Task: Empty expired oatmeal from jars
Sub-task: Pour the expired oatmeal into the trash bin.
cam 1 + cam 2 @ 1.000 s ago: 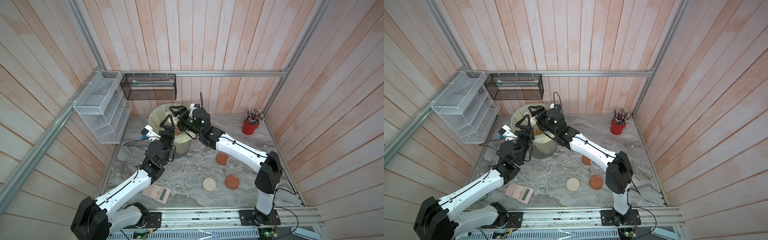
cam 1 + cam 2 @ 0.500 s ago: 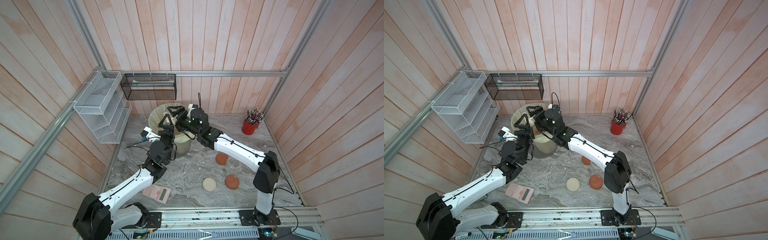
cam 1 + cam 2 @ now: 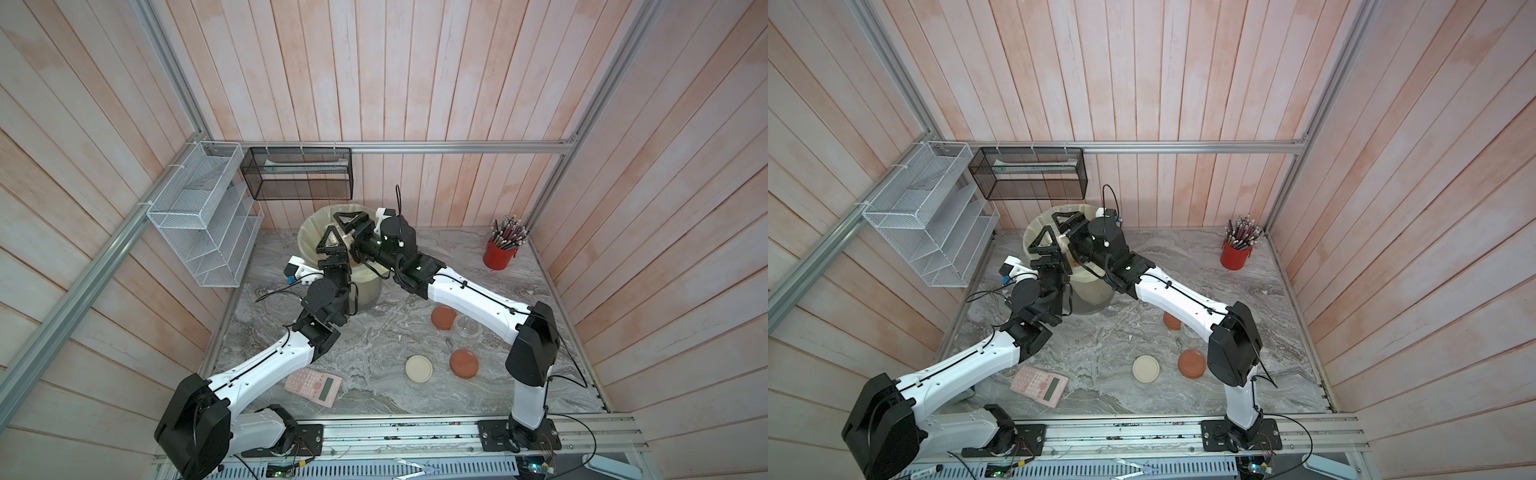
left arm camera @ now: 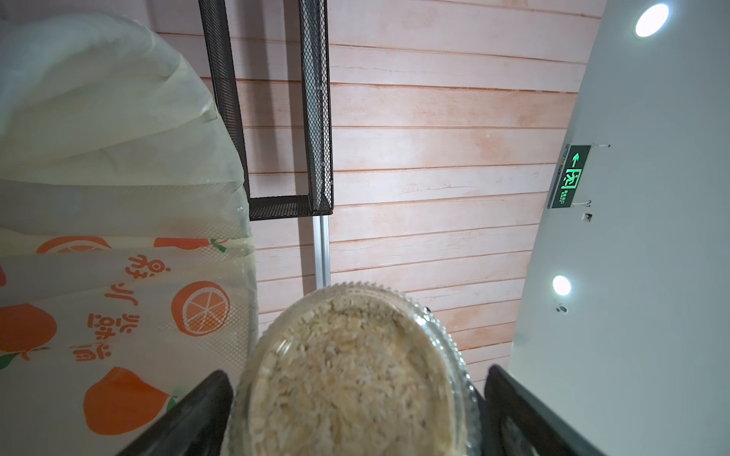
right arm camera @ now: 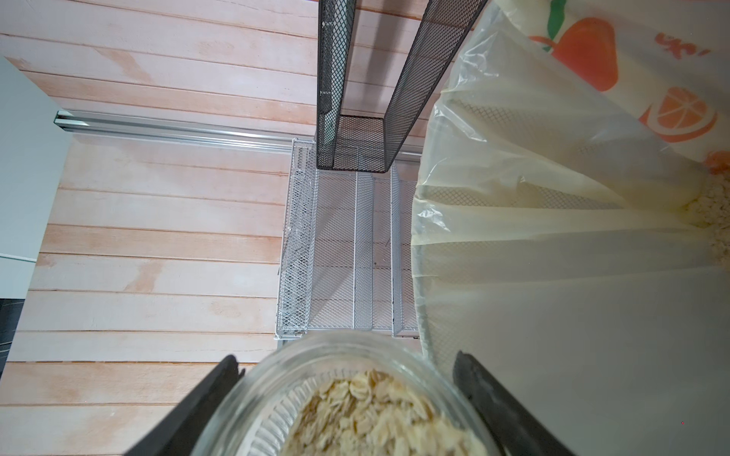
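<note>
Both grippers hang over the lined bin [image 3: 368,291], each holding a clear jar without a lid. My left gripper [image 3: 331,245] [image 4: 355,418] is shut on a jar [image 4: 454,355] packed with fine pale oatmeal [image 4: 351,379]. Its black fingers [image 4: 197,410] sit on either side of the glass. My right gripper [image 3: 351,220] [image 5: 347,414] is shut on a second jar [image 5: 268,379], which is tilted and holds larger oatmeal flakes [image 5: 379,414]. Some oatmeal [image 5: 711,209] lies inside the bin liner [image 5: 553,256]. A third jar [image 3: 468,326] stands on the table, and it looks empty.
Two terracotta lids [image 3: 444,318] [image 3: 464,363] and a cream lid [image 3: 419,368] lie on the marble table. A pink calculator [image 3: 313,386] is near the front, a red pencil cup [image 3: 500,255] at the back right. A black mesh basket [image 3: 297,174] hangs above the bin, and a white wire rack [image 3: 203,216] on the left wall.
Both arms have shifted only slightly above the bin. Each gripper still holds its jar.
</note>
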Controlling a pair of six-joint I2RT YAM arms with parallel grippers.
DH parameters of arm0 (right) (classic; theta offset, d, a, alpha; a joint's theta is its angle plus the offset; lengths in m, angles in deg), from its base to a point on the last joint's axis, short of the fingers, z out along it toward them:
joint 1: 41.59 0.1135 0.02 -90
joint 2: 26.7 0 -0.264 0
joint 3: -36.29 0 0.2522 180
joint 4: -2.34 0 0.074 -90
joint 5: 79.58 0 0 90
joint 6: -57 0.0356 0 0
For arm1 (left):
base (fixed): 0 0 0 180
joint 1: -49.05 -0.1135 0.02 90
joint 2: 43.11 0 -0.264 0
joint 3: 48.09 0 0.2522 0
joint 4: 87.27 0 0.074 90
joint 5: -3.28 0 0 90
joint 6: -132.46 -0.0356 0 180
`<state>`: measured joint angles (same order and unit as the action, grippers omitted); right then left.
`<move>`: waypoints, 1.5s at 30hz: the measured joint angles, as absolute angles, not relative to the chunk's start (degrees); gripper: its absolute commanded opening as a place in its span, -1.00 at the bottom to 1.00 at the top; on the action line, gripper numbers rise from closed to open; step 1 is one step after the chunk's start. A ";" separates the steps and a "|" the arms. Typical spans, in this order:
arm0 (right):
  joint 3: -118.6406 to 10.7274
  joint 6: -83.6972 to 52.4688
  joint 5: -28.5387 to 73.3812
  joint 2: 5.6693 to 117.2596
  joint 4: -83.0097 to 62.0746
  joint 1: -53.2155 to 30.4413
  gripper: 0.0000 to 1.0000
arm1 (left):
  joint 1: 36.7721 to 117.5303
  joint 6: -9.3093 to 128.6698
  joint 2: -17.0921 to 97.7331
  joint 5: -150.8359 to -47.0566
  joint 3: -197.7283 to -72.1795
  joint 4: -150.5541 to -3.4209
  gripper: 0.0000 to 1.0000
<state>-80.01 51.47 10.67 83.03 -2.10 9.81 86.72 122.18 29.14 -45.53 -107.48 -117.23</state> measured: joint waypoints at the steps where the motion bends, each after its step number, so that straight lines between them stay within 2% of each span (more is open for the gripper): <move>1: -80.18 51.47 10.67 83.12 -2.12 9.81 -0.41 | 86.72 122.07 29.53 -45.35 -107.54 -117.86 1.00; 45: -81.89 52.58 13.32 84.04 -1.48 9.59 -0.42 | 85.26 119.93 33.14 -41.68 -114.32 -112.20 1.00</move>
<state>-81.89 52.58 13.32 84.04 -1.48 9.59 85.26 119.93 33.14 -41.68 -114.32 -112.20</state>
